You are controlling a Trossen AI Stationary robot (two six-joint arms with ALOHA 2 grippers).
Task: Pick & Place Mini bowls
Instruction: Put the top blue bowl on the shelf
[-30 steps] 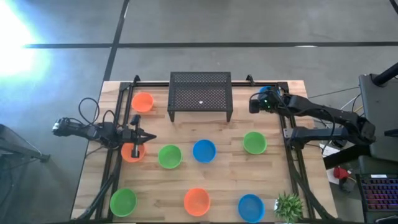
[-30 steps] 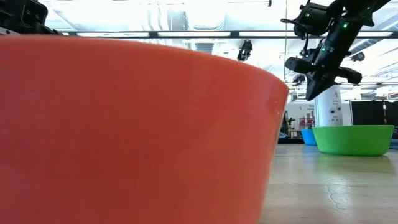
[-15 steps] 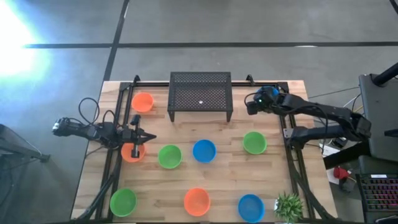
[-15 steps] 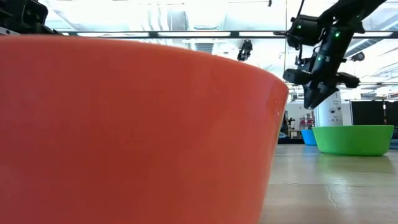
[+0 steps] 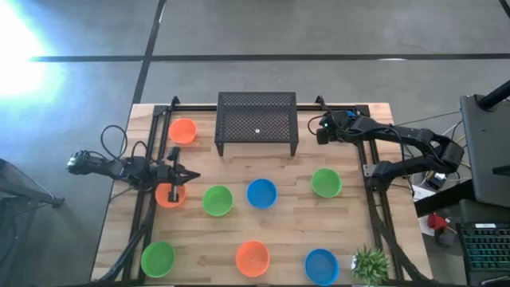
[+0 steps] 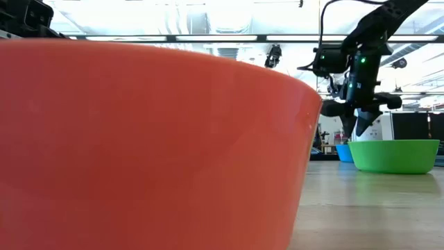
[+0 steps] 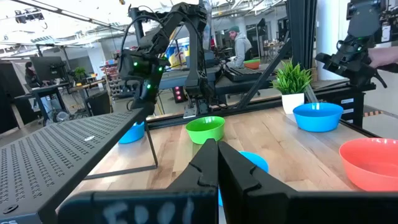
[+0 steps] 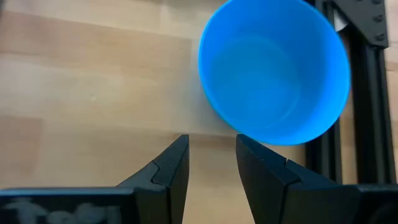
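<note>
At the table's (image 5: 351, 239) one o'clock corner we find little room, with the mesh rack (image 5: 257, 123) on one side and the frame rail (image 8: 367, 74) on the other. A plain blue bowl (image 8: 273, 68) sits upright there against the rail. Our right gripper (image 8: 211, 165) hovers over it, slightly parted and empty; the left gripper (image 7: 217, 171), clenched on nothing, waits at nine o'clock above an orange bowl (image 5: 170, 194).

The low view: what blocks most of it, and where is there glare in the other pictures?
Low view: an orange-red bowl right at the lens fills most of the picture, and bright ceiling lights wash out the room behind. High view: strong white glare on the floor at the top left corner. Right wrist view: even light on the blue bowl.
</note>
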